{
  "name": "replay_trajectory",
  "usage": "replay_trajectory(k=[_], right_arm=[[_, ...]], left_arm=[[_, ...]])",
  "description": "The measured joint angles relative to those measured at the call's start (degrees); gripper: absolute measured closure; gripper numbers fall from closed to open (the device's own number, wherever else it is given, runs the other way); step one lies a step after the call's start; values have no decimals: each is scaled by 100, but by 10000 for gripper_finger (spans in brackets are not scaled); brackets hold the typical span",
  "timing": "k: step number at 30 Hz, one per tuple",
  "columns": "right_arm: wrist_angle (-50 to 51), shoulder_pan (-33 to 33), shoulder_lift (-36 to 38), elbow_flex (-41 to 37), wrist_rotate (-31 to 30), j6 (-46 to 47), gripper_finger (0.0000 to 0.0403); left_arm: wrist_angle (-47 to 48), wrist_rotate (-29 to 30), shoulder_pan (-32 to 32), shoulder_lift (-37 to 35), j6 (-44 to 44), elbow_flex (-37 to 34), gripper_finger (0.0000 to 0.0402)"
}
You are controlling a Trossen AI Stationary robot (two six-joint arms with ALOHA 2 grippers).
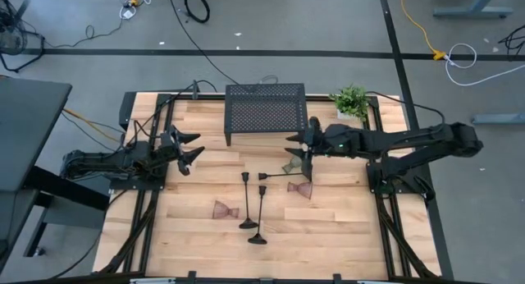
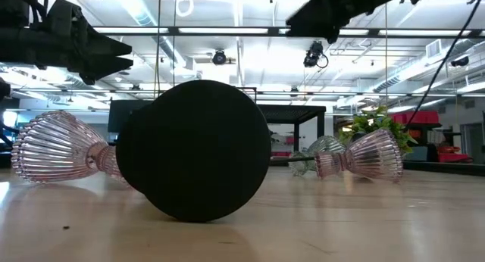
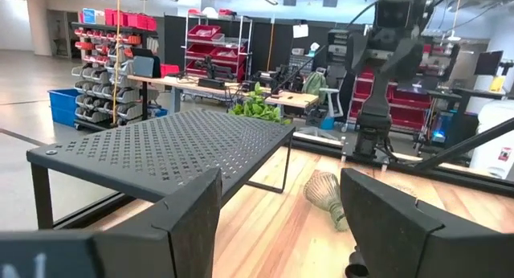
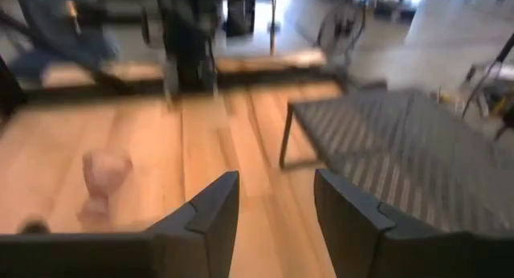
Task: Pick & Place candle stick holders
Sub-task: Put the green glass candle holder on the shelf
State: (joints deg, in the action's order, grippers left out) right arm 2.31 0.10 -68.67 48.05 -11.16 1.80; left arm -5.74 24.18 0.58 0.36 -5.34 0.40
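A black mesh rack (image 1: 266, 109) stands on the far middle part of the wooden table (image 1: 197, 235). A small green plant (image 1: 351, 101) sits just beside it, near the table's far right corner. Past the table, cables (image 1: 195, 5) lie on the gray floor, and the room behind has shelves with red bins (image 3: 108, 49) and what may be work desks, though they are hard to make out.

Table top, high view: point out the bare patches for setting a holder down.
Free: the near left corner of the table, left of the pink glass holder, and the near right corner. Crowded: the middle, where black stems and glass holders lie below the mesh rack.
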Motion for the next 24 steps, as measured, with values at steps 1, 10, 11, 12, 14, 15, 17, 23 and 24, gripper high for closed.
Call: replay_trajectory(k=[1, 10, 11, 12, 14, 15, 17, 23, 24], right_arm=[[246, 0, -83, 75, -2, -73, 240], [2306, 126, -846, 1126, -944, -1341, 241], [2413, 150, -944, 1235, -945, -1478, 241], [2573, 175, -1055, 1330, -942, -1669, 241], [2969, 238, -1301, 1499, -980, -2051, 241], [3154, 277, -1424, 1583, -1045, -2208, 241], [3385, 368, -1642, 1750, -1214, -2435, 241], [3669, 623, -2213, 2066, -1665, -2487, 241], [3671, 668, -2283, 2098, -1627, -2485, 241]], left_arm=[[22, 0, 0, 2, 2, 0, 147], [18, 2, -2, 0, 6, 0, 147], [27, 6, -1, 0, 6, 1, 147], [35, 13, -1, 0, 8, 0, 147], [42, 16, -1, 1, 15, 1, 147], [44, 17, -2, 0, 15, 0, 147], [47, 17, -1, 0, 15, 1, 147], [75, 15, -2, 2, 15, 2, 147], [75, 15, -1, 0, 15, 2, 147]])
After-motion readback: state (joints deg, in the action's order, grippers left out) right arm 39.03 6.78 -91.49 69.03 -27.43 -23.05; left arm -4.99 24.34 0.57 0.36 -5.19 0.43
